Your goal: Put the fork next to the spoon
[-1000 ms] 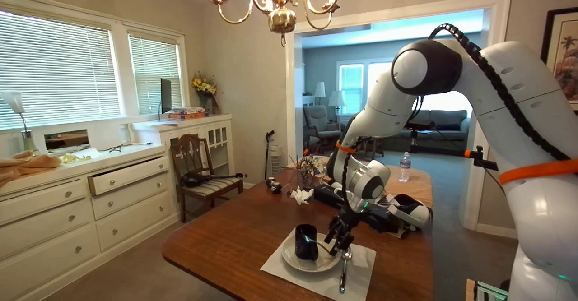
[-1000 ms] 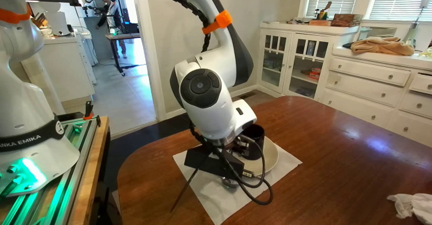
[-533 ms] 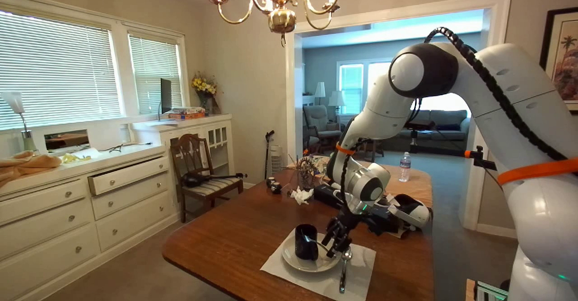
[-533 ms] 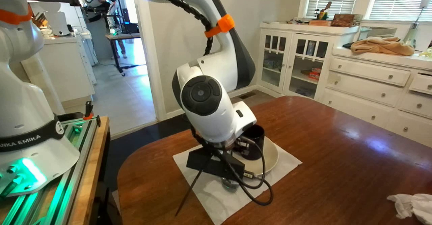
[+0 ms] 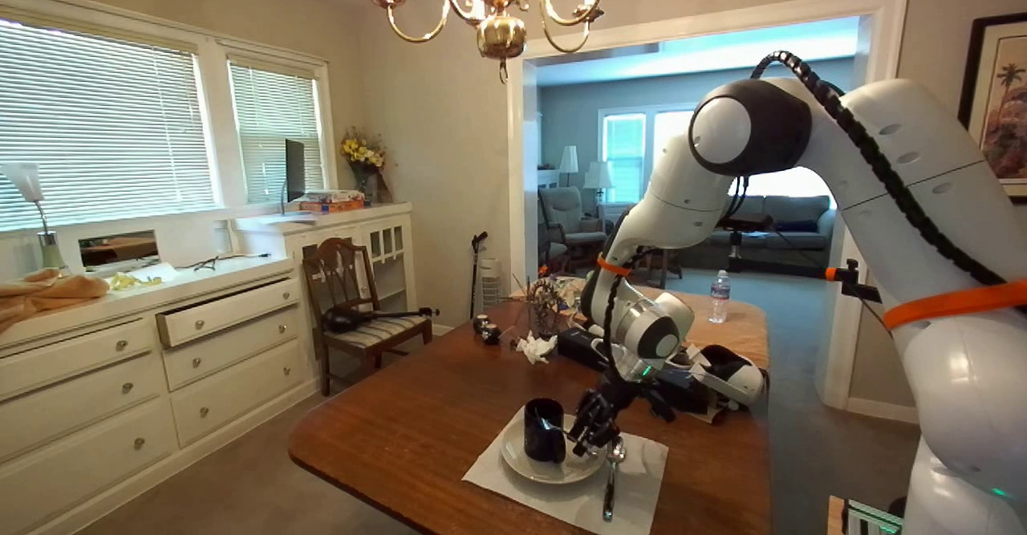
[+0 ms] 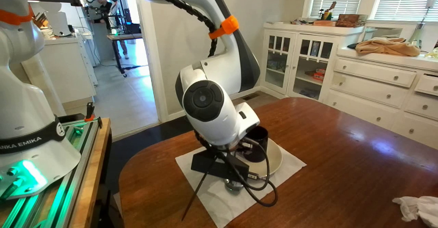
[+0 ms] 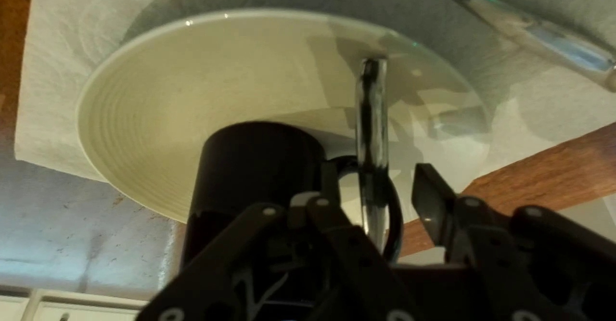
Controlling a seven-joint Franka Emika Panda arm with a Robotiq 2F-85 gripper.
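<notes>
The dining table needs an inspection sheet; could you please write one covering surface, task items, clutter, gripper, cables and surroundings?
Surface: wooden table; white napkin under the plate.
Task items: spoon on the napkin, beside the plate; fork over the plate, not yet beside the spoon, prongs not visible.
Clutter: black mug on the plate; crumpled paper and water bottle farther along.
Gripper: open, with the fork between its jaws.
Cables: black cable hanging in loops.
Surroundings: one cabinet drawer partly open.
</notes>
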